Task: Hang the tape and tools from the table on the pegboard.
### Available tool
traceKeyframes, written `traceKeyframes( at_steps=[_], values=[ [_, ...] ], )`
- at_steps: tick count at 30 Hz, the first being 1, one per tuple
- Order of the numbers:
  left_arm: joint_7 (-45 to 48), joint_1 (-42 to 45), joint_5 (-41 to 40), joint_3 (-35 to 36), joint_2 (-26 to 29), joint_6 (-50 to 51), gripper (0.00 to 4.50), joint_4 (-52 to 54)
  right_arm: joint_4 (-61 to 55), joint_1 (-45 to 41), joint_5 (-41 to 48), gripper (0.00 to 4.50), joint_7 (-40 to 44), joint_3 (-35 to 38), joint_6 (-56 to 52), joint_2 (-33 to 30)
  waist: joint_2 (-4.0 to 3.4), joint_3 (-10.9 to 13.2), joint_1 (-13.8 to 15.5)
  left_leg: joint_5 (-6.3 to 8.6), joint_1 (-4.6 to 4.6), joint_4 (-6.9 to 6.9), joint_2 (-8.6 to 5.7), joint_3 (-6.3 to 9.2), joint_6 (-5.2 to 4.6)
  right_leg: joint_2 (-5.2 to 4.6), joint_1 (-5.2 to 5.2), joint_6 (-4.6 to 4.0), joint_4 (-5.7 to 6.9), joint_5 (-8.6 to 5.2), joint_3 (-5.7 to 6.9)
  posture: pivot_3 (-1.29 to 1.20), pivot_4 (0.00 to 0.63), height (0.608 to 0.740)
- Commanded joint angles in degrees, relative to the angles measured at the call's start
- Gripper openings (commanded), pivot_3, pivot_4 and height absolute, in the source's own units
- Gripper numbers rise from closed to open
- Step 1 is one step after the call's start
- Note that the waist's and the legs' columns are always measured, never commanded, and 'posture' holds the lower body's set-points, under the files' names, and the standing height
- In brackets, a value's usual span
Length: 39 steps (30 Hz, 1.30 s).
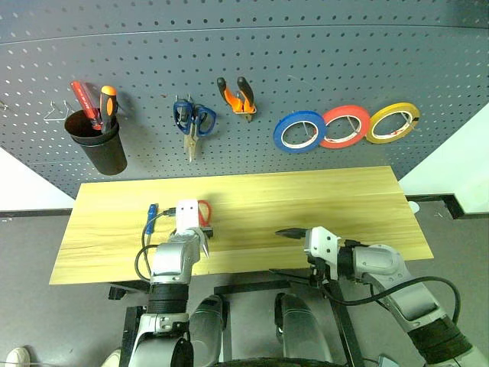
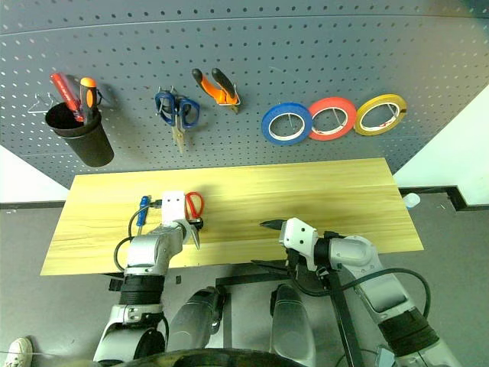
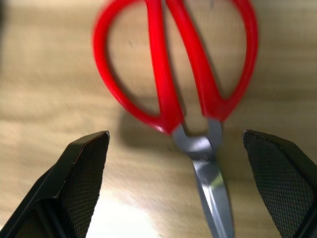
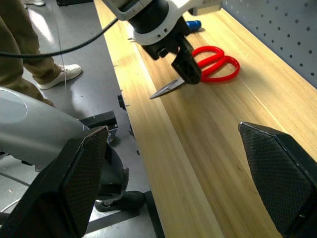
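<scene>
Red-handled scissors (image 3: pixel 163 99) lie flat on the light wood table (image 1: pixel 344 206), blades toward the front edge. My left gripper (image 3: pixel 174 135) hangs open just above them, one finger on each side of the pivot, holding nothing. A slim blue-handled screwdriver (image 1: pixel 152 212) lies just left of that hand. My right gripper (image 4: pixel 172 128) is open and empty over the table's front edge, pointing left toward the scissors (image 4: pixel 218 67). On the dark grey pegboard (image 1: pixel 344 61) hang the blue tape (image 1: pixel 299 131) and the orange-and-black pliers (image 1: pixel 237 95).
Red tape (image 1: pixel 345 126) and yellow tape (image 1: pixel 393 122) hang right of the blue roll. Blue-handled scissors (image 1: pixel 192 122) hang left of the pliers. A black cup (image 1: pixel 99 141) on the board holds two screwdrivers. A person's leg and white shoe (image 4: pixel 62 74) stand off the table's left end.
</scene>
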State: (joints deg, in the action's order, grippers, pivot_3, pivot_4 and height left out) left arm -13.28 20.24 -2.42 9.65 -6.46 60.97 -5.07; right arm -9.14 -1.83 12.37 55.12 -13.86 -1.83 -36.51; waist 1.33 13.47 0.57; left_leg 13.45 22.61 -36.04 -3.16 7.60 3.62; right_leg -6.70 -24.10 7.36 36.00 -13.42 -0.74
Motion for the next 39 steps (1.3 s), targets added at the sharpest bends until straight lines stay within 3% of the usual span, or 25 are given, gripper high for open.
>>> traceKeyframes(
  at_steps=[1, 10, 13, 25, 33, 35, 39],
  values=[
    [-2.18, 1.83, -1.11, 3.55, -2.06, 2.48, 4.49, -0.47, -0.04, 0.97, -0.13, 4.43, -0.09, 1.69, 1.57, -0.1, 0.01, -0.01, 0.01, 0.0, 0.0, -0.01, 0.0, 0.0, 0.0, 0.0, 0.01, 0.01, -0.01, 0.0, 0.0, -0.03, 0.181, 0.74],
    [-8.24, 5.4, -1.98, 10.12, -5.14, 3.67, 4.49, -6.07, 1.05, 1.93, -1.22, 4.43, -0.28, 2.5, 2.97, -0.11, 0.04, -0.02, -0.14, 0.0, -0.06, -0.09, -0.02, -0.03, 0.01, -0.02, 0.14, 0.1, -0.05, 0.05, -0.01, -0.03, 0.181, 0.74],
    [-8.55, 5.98, -2.17, 10.54, -5.19, 3.07, 4.0, -7.31, 1.3, 1.59, -1.3, 4.43, -0.41, 2.61, 3.38, 0.08, 0.05, -0.03, -0.19, 0.01, -0.21, -0.1, -0.02, -0.03, 0.02, -0.02, 0.33, 0.12, -0.09, 0.06, 0.01, -0.03, 0.18, 0.74],
    [-9.59, 6.7, -2.77, 11.62, -5.18, 2.93, 0.23, -7.46, 2.41, 0.62, -2.0, 4.43, -1.01, 2.51, 4.77, 0.61, 0.03, -0.09, -0.43, 0.01, -0.26, -0.11, -0.03, -0.03, 0.02, -0.02, 0.63, 0.35, -0.62, 0.3, 0.01, -0.03, 0.171, 0.74],
    [-6.9, 4.85, -2.45, 8.35, -3.2, 4.48, 0.23, -2.74, 1.34, -0.67, -1.05, 4.43, -0.99, 2.87, 4.72, 1.64, 0.02, -0.12, -0.81, 0.01, -0.26, -0.11, -0.03, -0.04, 0.02, -0.02, 0.64, 0.36, -0.65, 0.33, 0.0, -0.03, 0.167, 0.74],
    [-3.41, 2.51, -2.56, 5.16, -0.64, 3.34, 0.23, 1.65, -0.17, -1.86, 1.06, 4.43, -0.75, 3.66, 3.87, 2.47, 0.02, -0.11, -1.32, 0.01, -0.25, -0.1, -0.03, -0.04, 0.02, -0.02, 0.64, 0.35, -0.66, 0.34, 0.0, -0.03, 0.166, 0.74],
    [9.78, -6.24, -3.18, -3.9, 9.82, -4.79, 0.23, 13.2, -4.86, -4.3, 9.6, 4.43, 0.6, 6.27, -1.54, 3.98, 0.02, -0.12, -1.66, 0.0, -0.23, -0.07, 0.0, -0.05, 0.02, 0.01, 0.56, 0.11, -0.63, 0.49, -0.02, -0.03, 0.163, 0.74]
  ],
)
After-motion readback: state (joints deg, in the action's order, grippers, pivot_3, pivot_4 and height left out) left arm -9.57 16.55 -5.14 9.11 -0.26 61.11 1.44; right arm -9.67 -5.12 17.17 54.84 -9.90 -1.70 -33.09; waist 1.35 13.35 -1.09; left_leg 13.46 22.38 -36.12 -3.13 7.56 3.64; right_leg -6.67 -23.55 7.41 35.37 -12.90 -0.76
